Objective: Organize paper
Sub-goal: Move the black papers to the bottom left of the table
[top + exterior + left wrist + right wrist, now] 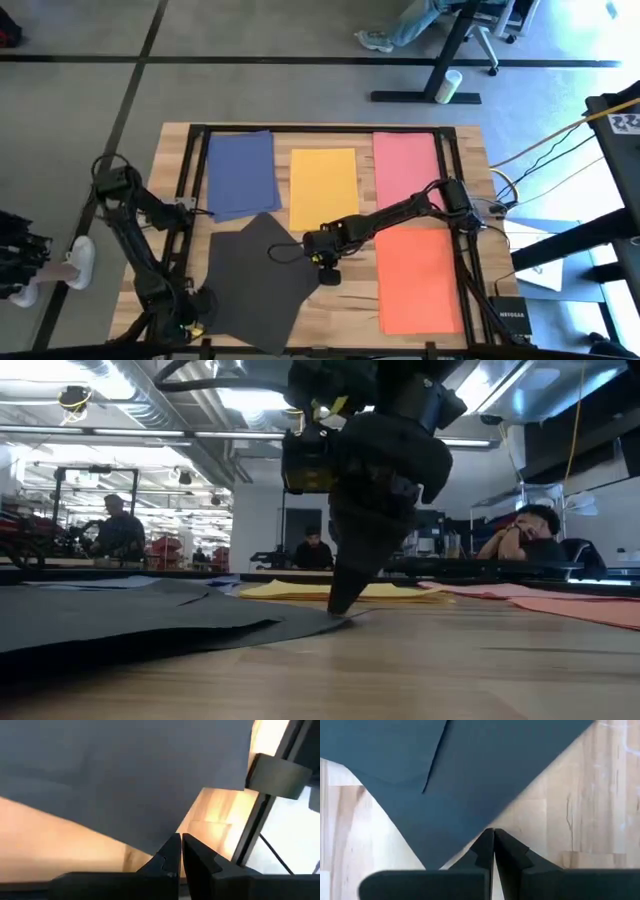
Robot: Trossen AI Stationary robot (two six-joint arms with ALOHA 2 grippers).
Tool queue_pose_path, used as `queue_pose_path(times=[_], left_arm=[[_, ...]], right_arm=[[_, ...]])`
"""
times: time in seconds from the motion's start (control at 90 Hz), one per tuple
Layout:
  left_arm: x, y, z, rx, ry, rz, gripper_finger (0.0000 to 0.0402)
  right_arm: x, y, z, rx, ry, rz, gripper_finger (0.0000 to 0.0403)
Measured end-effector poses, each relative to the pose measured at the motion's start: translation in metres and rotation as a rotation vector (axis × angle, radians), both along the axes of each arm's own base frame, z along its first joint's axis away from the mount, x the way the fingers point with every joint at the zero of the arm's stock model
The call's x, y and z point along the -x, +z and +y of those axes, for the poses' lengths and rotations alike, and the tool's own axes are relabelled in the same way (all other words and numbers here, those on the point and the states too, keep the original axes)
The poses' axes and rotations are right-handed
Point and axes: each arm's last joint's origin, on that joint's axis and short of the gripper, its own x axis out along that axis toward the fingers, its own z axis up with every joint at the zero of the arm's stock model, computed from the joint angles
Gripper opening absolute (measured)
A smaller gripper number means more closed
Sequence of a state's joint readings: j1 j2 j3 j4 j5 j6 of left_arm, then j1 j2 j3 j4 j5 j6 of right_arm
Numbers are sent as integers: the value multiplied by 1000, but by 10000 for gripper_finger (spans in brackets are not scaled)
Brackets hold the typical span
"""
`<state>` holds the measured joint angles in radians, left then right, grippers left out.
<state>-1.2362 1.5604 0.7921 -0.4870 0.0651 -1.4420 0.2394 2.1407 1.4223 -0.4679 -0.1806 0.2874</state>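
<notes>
The right pincer (326,272) stood near the middle of the bench (340,310), its tips pressed together at a corner of the dark grey sheets (255,280); whether paper was caught between them could not be told. The left pincer (180,851), tips together, sat at the same pile's 7 o'clock edge. The grey sheets lay skewed. At 12 o'clock lay the yellow sheet (323,187), the navy sheet (240,172) at 10, pink (405,168) at 2, orange (418,280) at 4.
</notes>
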Motion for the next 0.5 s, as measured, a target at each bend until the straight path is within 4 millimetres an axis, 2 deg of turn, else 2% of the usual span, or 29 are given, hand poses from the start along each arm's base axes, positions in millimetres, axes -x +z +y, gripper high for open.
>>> queue_pose_path(times=[0.233,0.5], left_arm=[[-2,-15,0,-81,-2,43,0],[-12,-17,10,-140,25,65,0]], right_arm=[[0,0,1,-26,-12,4,0],[0,1,14,-112,13,0,0]])
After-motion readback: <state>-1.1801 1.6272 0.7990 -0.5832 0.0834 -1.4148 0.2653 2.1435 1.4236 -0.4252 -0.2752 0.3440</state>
